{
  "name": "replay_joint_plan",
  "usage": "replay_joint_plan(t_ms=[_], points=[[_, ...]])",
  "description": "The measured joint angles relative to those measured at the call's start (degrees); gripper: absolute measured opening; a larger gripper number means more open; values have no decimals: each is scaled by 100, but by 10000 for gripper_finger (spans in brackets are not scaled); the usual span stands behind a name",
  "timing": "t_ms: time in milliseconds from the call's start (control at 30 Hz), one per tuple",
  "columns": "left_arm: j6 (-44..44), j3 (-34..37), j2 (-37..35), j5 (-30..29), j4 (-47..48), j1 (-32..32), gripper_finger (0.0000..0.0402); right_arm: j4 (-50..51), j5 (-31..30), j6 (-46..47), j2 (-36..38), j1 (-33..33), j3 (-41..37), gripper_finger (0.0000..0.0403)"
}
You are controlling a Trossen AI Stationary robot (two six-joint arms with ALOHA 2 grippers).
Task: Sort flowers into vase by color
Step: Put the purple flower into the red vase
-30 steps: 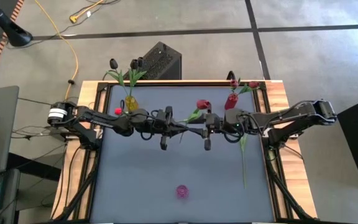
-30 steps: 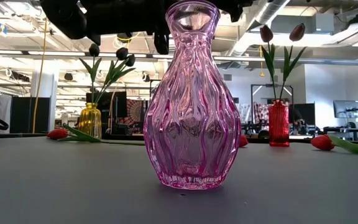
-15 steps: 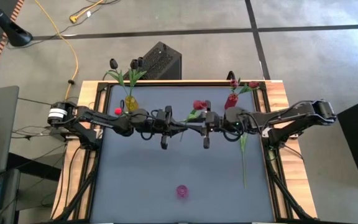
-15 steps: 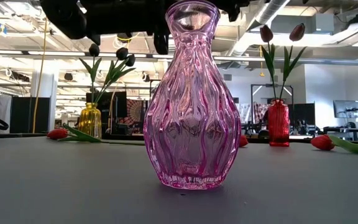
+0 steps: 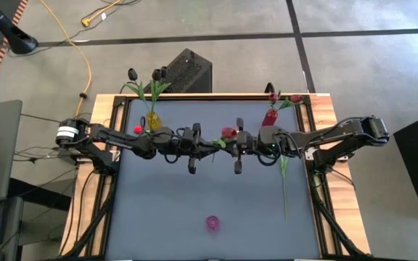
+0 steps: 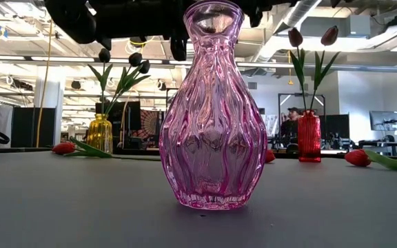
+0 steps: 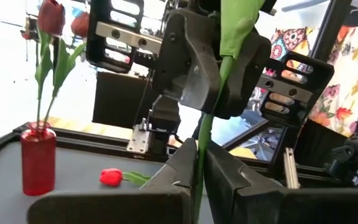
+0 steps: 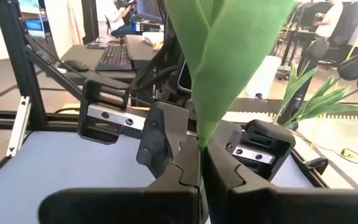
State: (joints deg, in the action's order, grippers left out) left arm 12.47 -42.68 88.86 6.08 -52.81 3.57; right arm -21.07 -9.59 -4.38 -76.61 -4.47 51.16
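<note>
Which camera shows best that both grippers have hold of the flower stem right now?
The left wrist view: the left gripper is shut on the stem, and the right gripper beyond it clamps the same tulip. The right wrist view shows its own fingers shut on the stem under a leaf. The high view shows little; the low view shows only dark arms overhead.

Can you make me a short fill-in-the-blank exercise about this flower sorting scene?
1. Both the left gripper and the right gripper are shut on the same tulip's ____.
2. The pink vase holds ____ flowers.
3. The dark, near-black tulips stand in the ____ vase.

Missing words: stem; no; yellow
</note>
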Motion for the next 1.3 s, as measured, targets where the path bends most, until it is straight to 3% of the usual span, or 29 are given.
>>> replay_joint_plan(t_ms=[167, 400, 600, 967, 1300], points=[[-347, 0, 0, -8, -37, 2, 51, 604, 8, 141, 269, 0, -2, 32], [-427, 0, -2, -101, 127, 38, 128, 2349, -269, 216, 1379, -66, -4, 27], [-258, 0, -2, -123, 436, 169, 145, 3002, -416, 274, 2329, -197, -7, 33], [-328, 0, -2, -449, 579, 221, 142, 1616, -75, -224, 3202, -180, -7, 31], [-273, 0, -2, -441, 594, 221, 142, -416, -78, -946, 3121, 1078, 2, 29]])
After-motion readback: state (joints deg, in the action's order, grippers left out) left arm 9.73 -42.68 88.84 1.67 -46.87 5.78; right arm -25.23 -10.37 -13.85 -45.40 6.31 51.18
